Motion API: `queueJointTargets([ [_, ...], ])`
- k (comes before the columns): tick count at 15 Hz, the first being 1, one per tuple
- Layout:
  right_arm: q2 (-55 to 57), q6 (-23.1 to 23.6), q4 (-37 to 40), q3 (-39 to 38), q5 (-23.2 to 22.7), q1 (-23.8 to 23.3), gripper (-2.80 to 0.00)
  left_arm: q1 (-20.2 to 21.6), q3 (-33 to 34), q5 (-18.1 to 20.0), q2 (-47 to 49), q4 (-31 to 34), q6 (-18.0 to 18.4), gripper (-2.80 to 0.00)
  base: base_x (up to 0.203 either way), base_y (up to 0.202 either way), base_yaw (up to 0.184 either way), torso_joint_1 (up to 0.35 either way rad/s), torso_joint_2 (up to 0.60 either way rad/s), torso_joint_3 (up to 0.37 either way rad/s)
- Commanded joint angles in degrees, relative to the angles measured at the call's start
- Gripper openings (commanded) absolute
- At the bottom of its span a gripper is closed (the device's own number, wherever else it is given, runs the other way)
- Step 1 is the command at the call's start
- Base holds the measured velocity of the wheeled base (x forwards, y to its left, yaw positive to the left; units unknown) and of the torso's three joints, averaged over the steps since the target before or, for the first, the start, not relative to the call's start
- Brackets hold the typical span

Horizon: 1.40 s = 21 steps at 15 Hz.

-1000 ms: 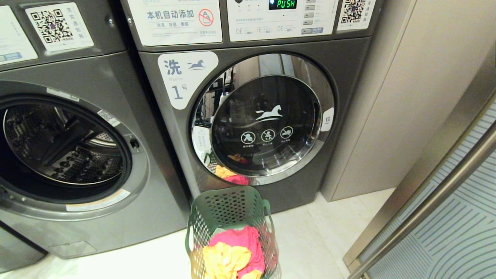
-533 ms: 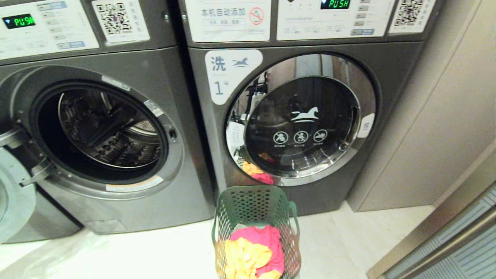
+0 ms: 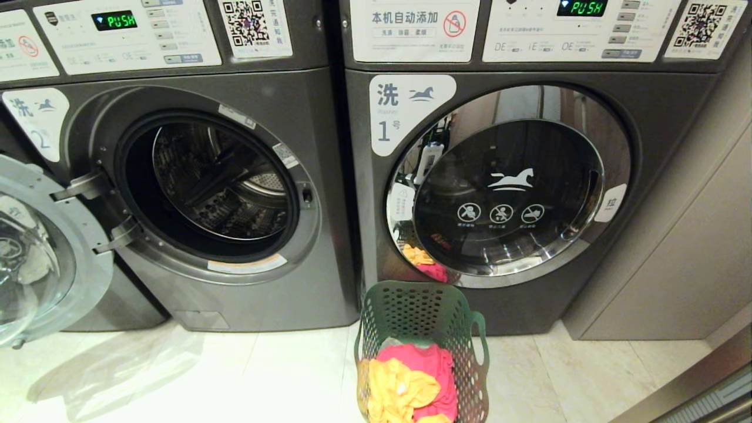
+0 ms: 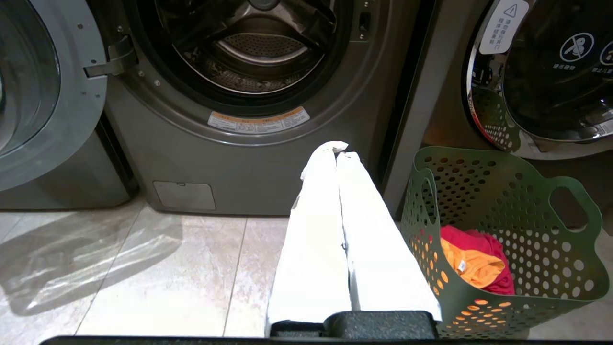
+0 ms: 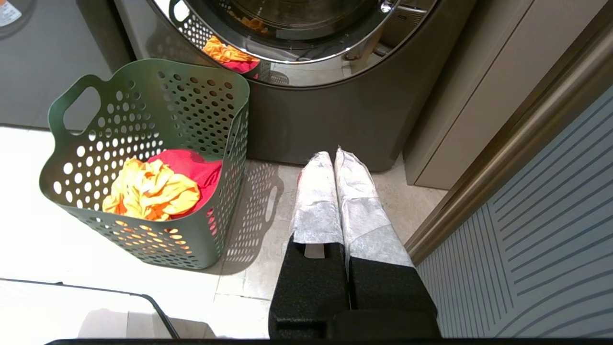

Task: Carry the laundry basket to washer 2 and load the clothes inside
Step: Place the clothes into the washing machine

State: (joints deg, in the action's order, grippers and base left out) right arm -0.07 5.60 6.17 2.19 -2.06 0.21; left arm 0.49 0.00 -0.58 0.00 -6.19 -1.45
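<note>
The left gripper [image 4: 335,149] has its two white-wrapped fingers [image 4: 313,230] pressed together, holding nothing. They hang low above the pale floor [image 4: 158,268], tips toward the front of washer 2 [image 4: 268,158].

The right gripper [image 5: 334,154] has its fingers [image 5: 313,201] pressed together too, with nothing between them. They point at the bottom of washer 1 [image 5: 325,115].

Neither gripper shows in the head view.

The laundry basket [image 3: 420,308] stands upright on the floor between the two pairs of fingers, touching neither. Its open top faces up and its two cut-out handles point out to the sides. The head view cuts off its near edge.

The clothes [image 3: 411,382] lie inside it: a yellow piece in front and a pink-red piece behind. A grey-green piece cannot be made out.

Just beyond the basket stands washer 1, its round door [image 3: 508,188] shut, the shiny ring mirroring the basket. Washer 2 stands farther to the left, with its door [image 3: 35,252] swung open and partly cut off. Its dark drum [image 3: 220,182] faces out.
</note>
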Motion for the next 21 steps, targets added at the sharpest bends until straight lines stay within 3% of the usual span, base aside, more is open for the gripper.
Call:
queueJointTargets([
  [1, 0.1, -0.1, 0.0, 0.0, 0.0, 0.1, -2.8, 0.0, 2.3, 0.0, 0.1, 0.0, 0.0, -2.8, 0.0, 0.0, 0.0, 0.0, 0.0, 0.0],
  [6, 0.1, 0.1, 0.0, 0.0, 0.0, 0.1, -2.8, 0.0, 2.3, 0.0, 0.1, 0.0, 0.0, -2.8, 0.0, 0.047, -0.006, 0.0, 0.0, 0.001],
  [21, 0.1, 0.0, 0.0, 0.0, 0.1, 0.1, -2.8, 0.0, 2.3, 0.0, 0.1, 0.0, 0.0, -2.8, 0.0, 0.191, -0.001, 0.004, 0.0, 0.003],
])
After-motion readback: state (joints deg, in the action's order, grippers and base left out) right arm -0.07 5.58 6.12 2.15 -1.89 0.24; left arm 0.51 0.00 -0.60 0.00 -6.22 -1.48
